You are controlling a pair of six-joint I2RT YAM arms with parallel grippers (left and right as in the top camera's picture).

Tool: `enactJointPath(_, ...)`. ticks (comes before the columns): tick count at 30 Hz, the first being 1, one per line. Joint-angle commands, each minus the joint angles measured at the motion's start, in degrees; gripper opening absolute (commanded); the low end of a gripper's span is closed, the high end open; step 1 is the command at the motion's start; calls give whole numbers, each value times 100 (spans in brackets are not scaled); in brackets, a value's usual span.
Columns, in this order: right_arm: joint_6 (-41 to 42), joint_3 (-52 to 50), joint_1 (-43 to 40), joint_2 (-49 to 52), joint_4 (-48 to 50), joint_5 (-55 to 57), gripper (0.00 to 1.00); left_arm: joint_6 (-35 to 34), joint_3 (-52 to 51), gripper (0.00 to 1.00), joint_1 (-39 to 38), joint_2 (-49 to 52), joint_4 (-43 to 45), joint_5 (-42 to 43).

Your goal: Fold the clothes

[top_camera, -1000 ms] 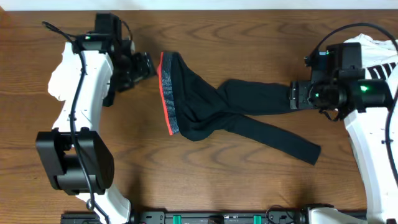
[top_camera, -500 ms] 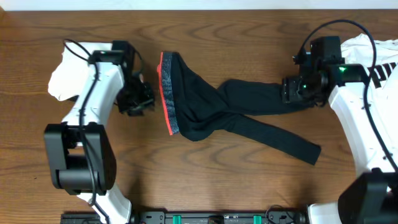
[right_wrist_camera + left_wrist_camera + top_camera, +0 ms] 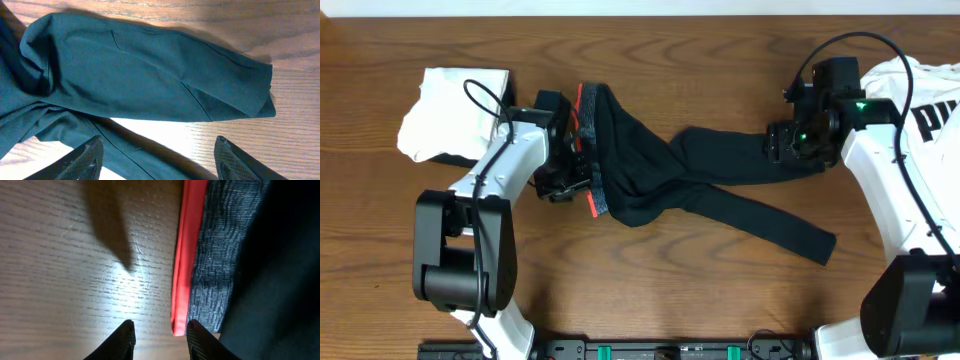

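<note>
Dark leggings (image 3: 650, 170) lie across the wood, with the red and grey waistband (image 3: 588, 150) on the left and two crossed legs running right. My left gripper (image 3: 575, 185) is low at the waistband's lower end. In the left wrist view its fingers (image 3: 125, 342) stand a narrow gap apart over bare wood, and the red band's corner (image 3: 178, 322) lies just ahead of the right finger, ungripped. My right gripper (image 3: 778, 145) hovers wide open over the upper leg's cuff (image 3: 260, 95). The other leg (image 3: 150, 155) passes under the right gripper (image 3: 160, 162).
A crumpled white cloth (image 3: 450, 115) lies at the back left beside the left arm. At the far right, under the right arm, is a white shirt with black lettering (image 3: 925, 95). The table's front edge carries a black rail (image 3: 670, 350).
The left arm swung from the back left down to the waistband's lower end, and its jaws narrowed. The right gripper shifted slightly left over the upper leg's end.
</note>
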Motion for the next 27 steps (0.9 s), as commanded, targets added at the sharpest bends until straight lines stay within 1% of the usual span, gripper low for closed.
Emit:
enactJointPath(1, -96, -31, -46, 39, 26, -52, 69, -118, -39, 36, 4, -125, 66, 227)
enactJointPath(6, -96, -31, -46, 39, 26, -52, 69, -142, -39, 36, -90, -127, 122, 240)
enactJointPath(10, -96, -31, -46, 39, 26, -52, 69, -249, -39, 36, -304, -125, 175, 216)
enactJointPath(16, -103, -31, -46, 39, -4, -52, 69, -546, -39, 36, -688, -125, 455, -133)
enactJointPath(19, -118, -33, -46, 39, -35, -48, 69, -616, -39, 36, -861, -125, 669, -109)
enactJointPath(24, -116, -31, -46, 39, -37, -52, 69, -643, -39, 36, -1209, -125, 1360, 570)
enactJointPath(27, -114, -31, -46, 39, -59, -52, 70, -787, -39, 37, -1449, -125, 1805, 699)
